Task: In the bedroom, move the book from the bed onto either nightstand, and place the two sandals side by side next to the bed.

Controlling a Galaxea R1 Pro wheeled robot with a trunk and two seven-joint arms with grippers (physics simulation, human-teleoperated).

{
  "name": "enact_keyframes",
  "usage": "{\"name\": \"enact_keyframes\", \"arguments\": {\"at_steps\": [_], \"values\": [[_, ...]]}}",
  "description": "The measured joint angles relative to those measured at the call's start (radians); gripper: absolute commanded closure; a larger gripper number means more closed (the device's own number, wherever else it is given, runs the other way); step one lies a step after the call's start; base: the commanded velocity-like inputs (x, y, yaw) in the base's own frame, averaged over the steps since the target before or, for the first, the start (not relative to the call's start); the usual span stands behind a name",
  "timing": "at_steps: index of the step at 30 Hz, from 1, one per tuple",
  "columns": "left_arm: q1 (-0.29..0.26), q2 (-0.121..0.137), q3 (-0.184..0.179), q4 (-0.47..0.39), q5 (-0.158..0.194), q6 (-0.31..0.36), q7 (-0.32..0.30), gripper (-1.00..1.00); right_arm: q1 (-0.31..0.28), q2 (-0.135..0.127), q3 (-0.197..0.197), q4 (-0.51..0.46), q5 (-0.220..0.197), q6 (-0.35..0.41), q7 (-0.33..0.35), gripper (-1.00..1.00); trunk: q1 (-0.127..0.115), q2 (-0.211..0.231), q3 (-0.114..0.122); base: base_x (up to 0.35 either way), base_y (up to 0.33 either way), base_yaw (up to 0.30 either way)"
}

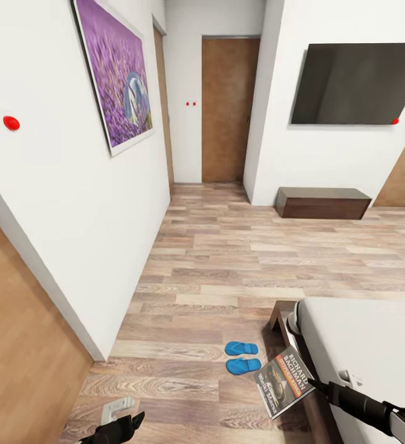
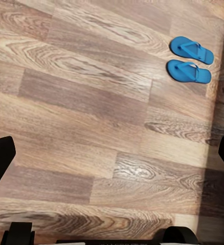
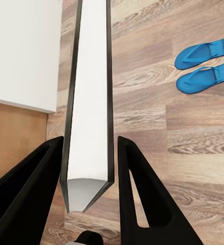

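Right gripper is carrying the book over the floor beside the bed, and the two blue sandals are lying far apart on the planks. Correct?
Not quite. The sandals lie side by side, close together, as the head view shows. The right gripper does hold the book beside the bed.

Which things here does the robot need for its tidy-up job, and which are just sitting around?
For the job:
- book, held in the right gripper
- two sandals, side by side on the floor
- bed

Just sitting around:
- purple picture
- dark screen on the wall
- low dark bench
- brown door
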Motion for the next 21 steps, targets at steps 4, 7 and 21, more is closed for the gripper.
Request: {"name": "enact_keyframes", "arguments": {"at_steps": [4,7,21], "values": [[0.000,0.000,0.000,0.000,0.000,0.000,0.000,-1.00,0.000,0.000,0.000,0.000,0.000,0.000,0.000,1.00,0.000,0.000,0.006,0.000,0.000,0.000],[0.000,0.000,0.000,0.000,0.000,0.000,0.000,-1.00,0.000,0.000,0.000,0.000,0.000,0.000,0.000,1.00,0.000,0.000,0.011,0.000,0.000,0.000],[0.000,0.000,0.000,0.000,0.000,0.000,0.000,-1.00,0.000,0.000,0.000,0.000,0.000,0.000,-0.001,1.00,0.000,0.000,0.034,0.000,0.000,0.000]]}}
